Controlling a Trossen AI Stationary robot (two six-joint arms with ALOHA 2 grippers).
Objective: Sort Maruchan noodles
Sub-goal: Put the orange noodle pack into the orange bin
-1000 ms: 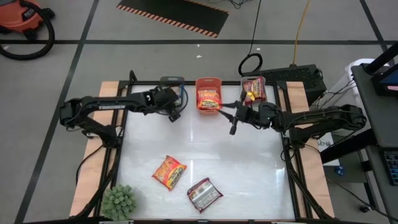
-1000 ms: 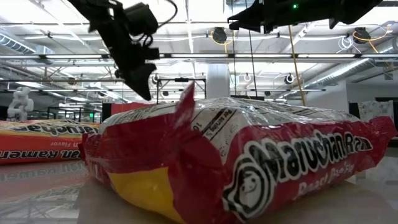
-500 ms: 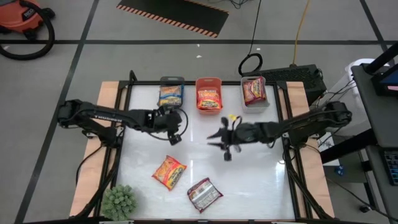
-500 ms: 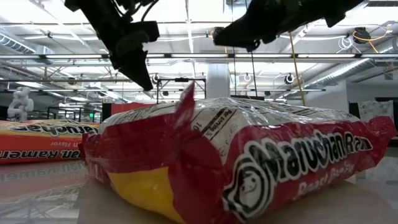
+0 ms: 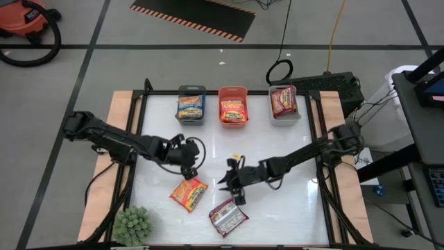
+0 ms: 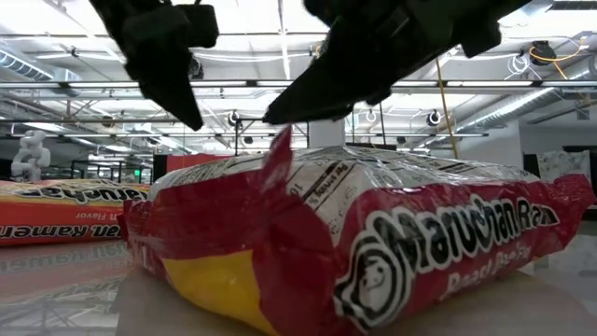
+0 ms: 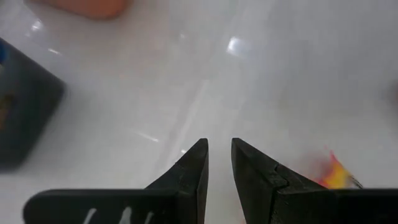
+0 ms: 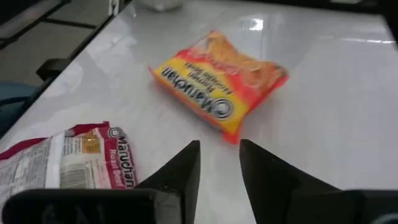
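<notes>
Two Maruchan packets lie flat on the white table. The orange-yellow packet (image 5: 189,193) (image 8: 221,93) is just nearer than my left gripper (image 5: 189,167) (image 7: 219,144), which hovers above the table, its fingers a narrow gap apart and empty. The red-silver packet (image 5: 227,217) (image 8: 68,155) (image 6: 373,252) lies near the near edge. My right gripper (image 5: 227,182) (image 8: 219,146) hangs between the two packets, just beyond the red-silver one, slightly open and empty. An edge of the orange packet (image 7: 336,171) shows past my left fingers.
Three bins stand along the far edge: a grey bin (image 5: 191,104) with a blue-yellow packet, an orange bin (image 5: 233,104) with an orange packet, a grey bin (image 5: 283,102) with a red packet. A green plant (image 5: 132,226) sits at the near-left corner. Bare table lies to the right.
Both grippers have left the bins at the far edge and come toward the near edge, the right one descending. The left one moved from the left grey bin toward the orange-yellow packet. The right one swept from the right grey bin leftward and nearer, toward the red-silver packet. Neither packet on the table moved.
</notes>
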